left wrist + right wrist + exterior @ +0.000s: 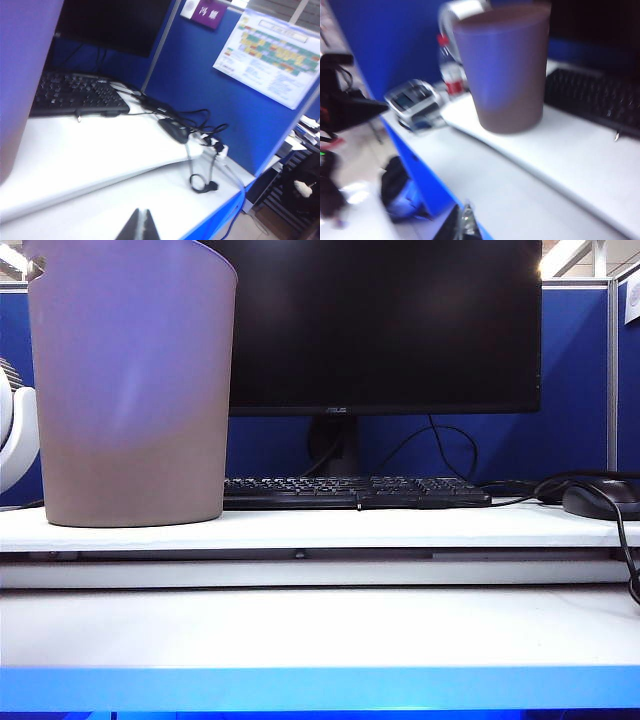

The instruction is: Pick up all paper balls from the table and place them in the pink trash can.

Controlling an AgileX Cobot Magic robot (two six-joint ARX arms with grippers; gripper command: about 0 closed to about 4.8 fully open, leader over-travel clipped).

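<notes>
The pink trash can [130, 380] stands upright on the raised back part of the white table [320, 625], at the left; it shows too in the right wrist view as the trash can [502, 67]. No paper balls are in view on the table. Neither arm appears in the exterior view. My left gripper [141, 214] is shut, its dark fingertips pressed together above the table's front ledge with nothing between them. My right gripper [464, 210] is shut too, hanging over the table's blue front edge, empty.
A black monitor [385, 325], keyboard [355, 492] and mouse [600, 502] with cables sit on the raised shelf. A white fan [15, 435] stands left of the can. Beside the can are a water bottle [451, 75] and a small device [412, 105]. Blue partition walls close the back.
</notes>
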